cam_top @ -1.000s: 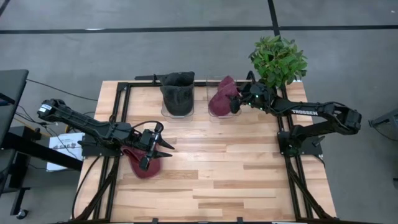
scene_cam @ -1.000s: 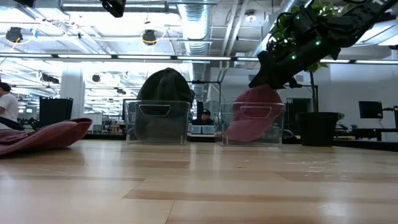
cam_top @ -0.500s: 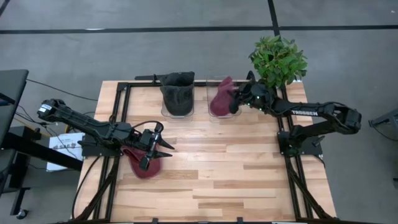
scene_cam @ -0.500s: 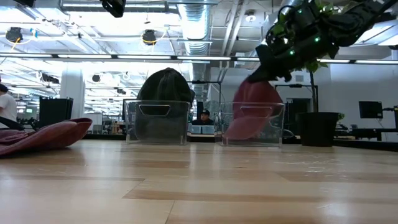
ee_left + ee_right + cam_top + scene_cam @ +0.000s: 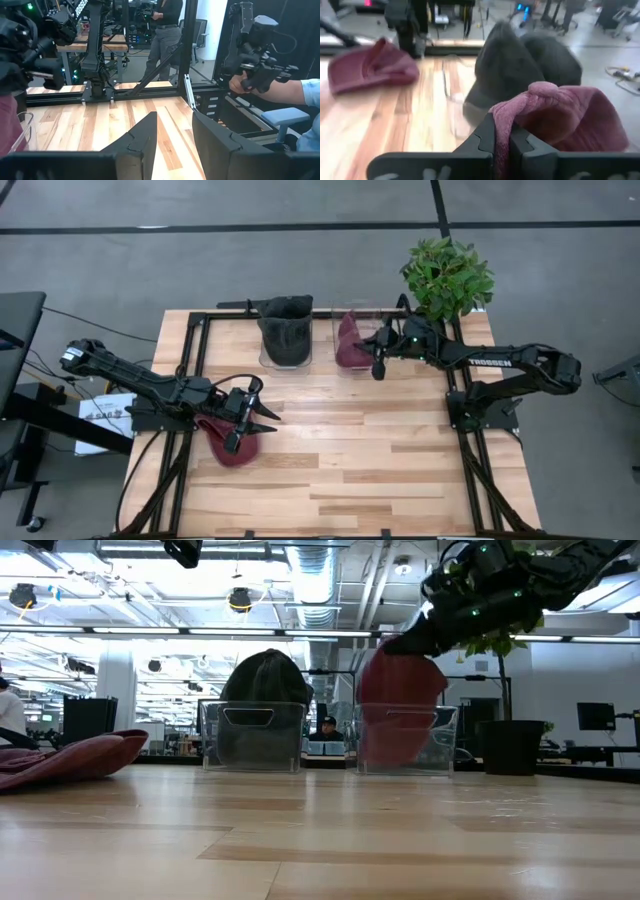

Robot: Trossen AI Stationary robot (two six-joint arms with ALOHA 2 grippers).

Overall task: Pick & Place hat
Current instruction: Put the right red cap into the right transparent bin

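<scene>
Overhead, bright ceiling lights [image 5: 60, 632] line the room beyond the wood table [image 5: 400, 450]; right fingers [image 5: 495, 135] pinch the maroon hat [image 5: 570, 117], left fingers [image 5: 145, 137] spread.

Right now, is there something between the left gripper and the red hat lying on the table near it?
Nothing visible is in the way. The left gripper hangs right over the red hat on the table, fingers apart. The right gripper, away at the right clear bin, is shut on another red hat.
</scene>
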